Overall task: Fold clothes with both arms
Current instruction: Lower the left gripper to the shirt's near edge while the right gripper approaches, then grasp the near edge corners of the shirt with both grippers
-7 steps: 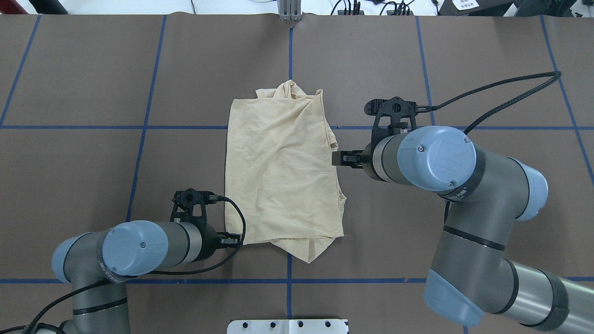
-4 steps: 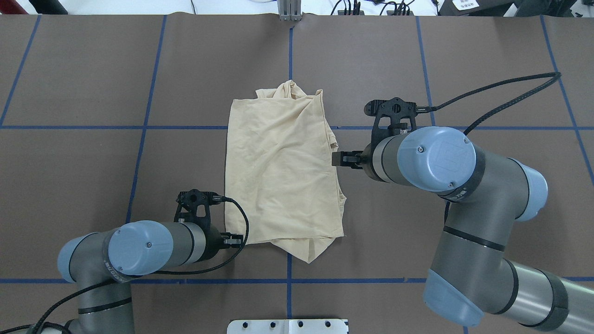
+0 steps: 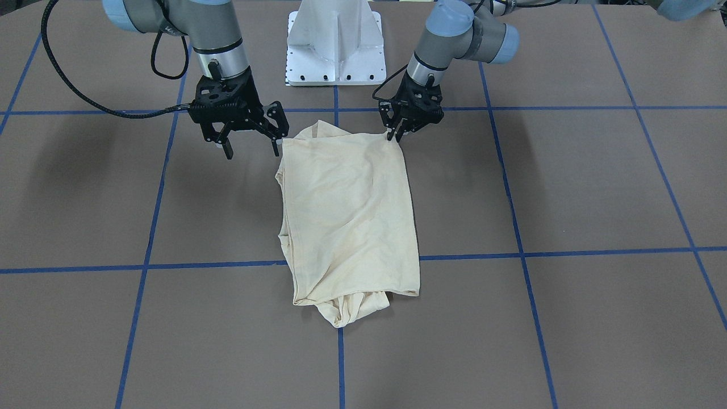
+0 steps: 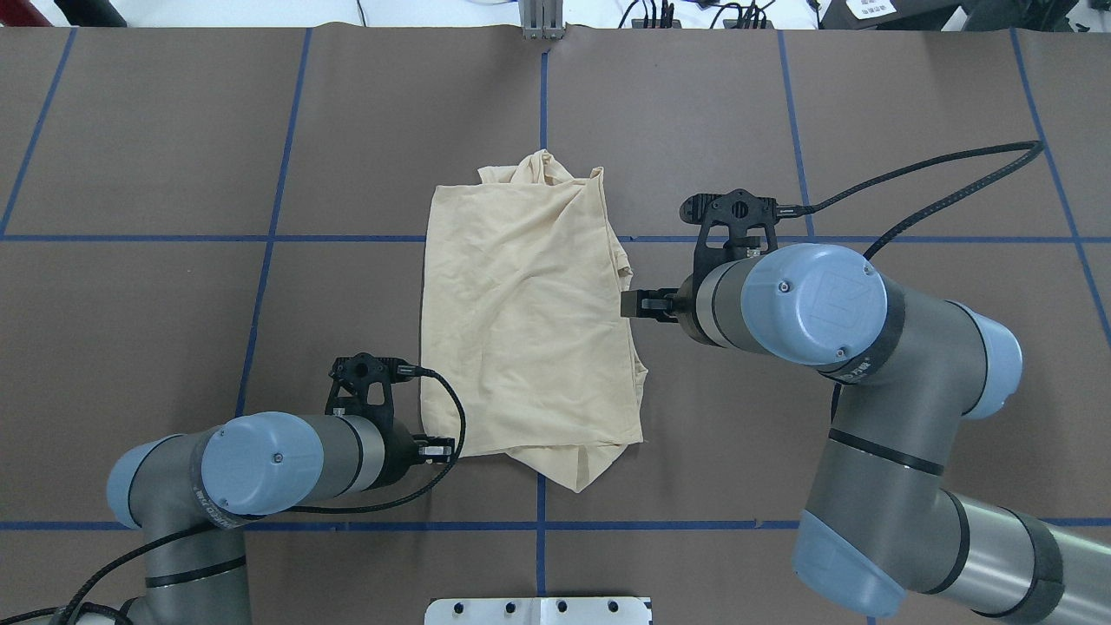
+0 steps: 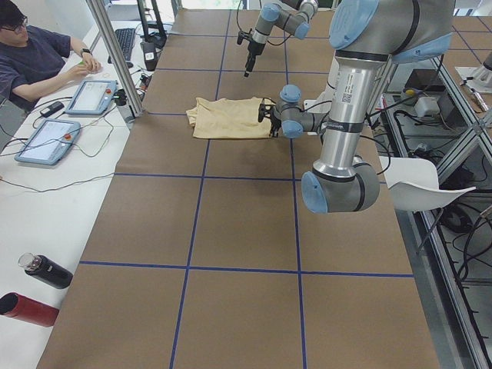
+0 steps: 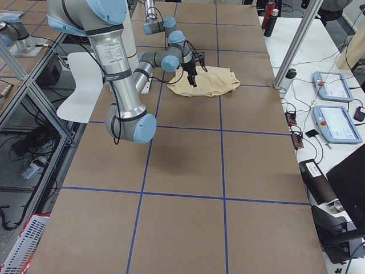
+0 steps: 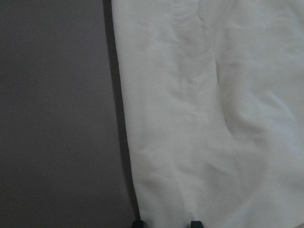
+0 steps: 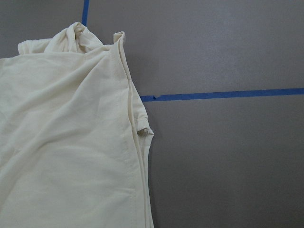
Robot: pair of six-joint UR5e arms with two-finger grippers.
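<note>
The cream-yellow shirt [image 4: 529,321] lies folded lengthwise in a long rectangle at the table's middle, print hidden; it also shows in the front view [image 3: 346,210]. My left gripper [image 4: 443,450] is low at the shirt's near left corner [image 3: 395,136]. In the left wrist view its fingertips [image 7: 138,223] stand slightly apart, with the cloth's edge [image 7: 128,142] between them. My right gripper [image 3: 251,150] is wide open and empty. It hangs raised over the shirt's right edge [image 4: 627,304]. The right wrist view shows the shirt [image 8: 61,142] from above, with no fingers in view.
The white pedestal base [image 3: 335,51] stands behind the shirt's near end. Blue tape lines [image 4: 260,238] cross the brown table. An operator [image 5: 31,61] with tablets sits at the far side, and bottles [image 5: 46,273] stand on the white side table.
My left arm has shifted slightly to the right, its gripper still at the shirt's near left corner. My right arm has moved slightly nearer. The shirt has not moved.
</note>
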